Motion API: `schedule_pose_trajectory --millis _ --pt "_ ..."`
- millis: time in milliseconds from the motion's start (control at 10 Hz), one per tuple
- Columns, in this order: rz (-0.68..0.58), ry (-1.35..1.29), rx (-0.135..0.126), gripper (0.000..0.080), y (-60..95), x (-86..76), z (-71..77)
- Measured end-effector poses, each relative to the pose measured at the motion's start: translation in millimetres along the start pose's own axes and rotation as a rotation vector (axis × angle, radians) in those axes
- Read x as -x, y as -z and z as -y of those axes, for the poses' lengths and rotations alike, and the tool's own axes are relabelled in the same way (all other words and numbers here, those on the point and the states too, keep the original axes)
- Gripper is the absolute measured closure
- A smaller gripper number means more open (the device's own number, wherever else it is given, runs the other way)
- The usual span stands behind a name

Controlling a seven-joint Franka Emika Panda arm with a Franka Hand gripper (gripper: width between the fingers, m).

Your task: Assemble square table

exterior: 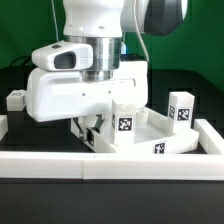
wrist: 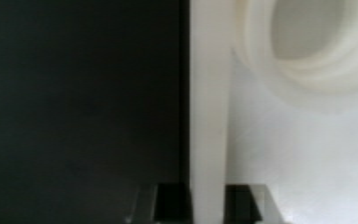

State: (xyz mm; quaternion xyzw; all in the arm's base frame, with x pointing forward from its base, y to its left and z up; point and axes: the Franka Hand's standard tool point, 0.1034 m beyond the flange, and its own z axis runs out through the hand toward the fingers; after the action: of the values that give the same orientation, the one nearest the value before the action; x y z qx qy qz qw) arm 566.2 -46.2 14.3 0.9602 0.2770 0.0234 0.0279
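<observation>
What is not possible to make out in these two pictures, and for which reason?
- Exterior view: the arm hides part of the tabletop; the tool's grip is too small to see.
- Wrist view: the socket is blurred and cut off by the picture's edge; the dark half shows nothing.

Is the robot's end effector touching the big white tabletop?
Touching. In the wrist view the end effector presses on both sides of the tabletop, at its thin raised rim, with no gap showing.

Exterior view was evenly lit, shadows faint. Wrist view was blurred at close range; the tabletop (wrist: pixel 291 130) glared white.
</observation>
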Motion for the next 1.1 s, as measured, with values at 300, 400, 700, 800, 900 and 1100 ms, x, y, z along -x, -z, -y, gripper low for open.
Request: schedule_pose_trajectory --millis 300,400,700,800,900,1100 --pt "0.026 0.382 0.045 0.0738 2.8 -26.9 7.5" --pt "0.007 0.474 0.096 0.0734 5.2 -40.4 11.8" --pt "0.027 0.686 0.111 0.0731 6.2 -38.4 7.1" --pt "0.031 0.764 0.125 0.0731 5.6 -40.9 8.4" --pt "0.027 0.865 0.144 0.073 3.3 -47.9 14.4" --pt "0.024 1.051 0.169 0.0726 4.9 -62.5 24.3"
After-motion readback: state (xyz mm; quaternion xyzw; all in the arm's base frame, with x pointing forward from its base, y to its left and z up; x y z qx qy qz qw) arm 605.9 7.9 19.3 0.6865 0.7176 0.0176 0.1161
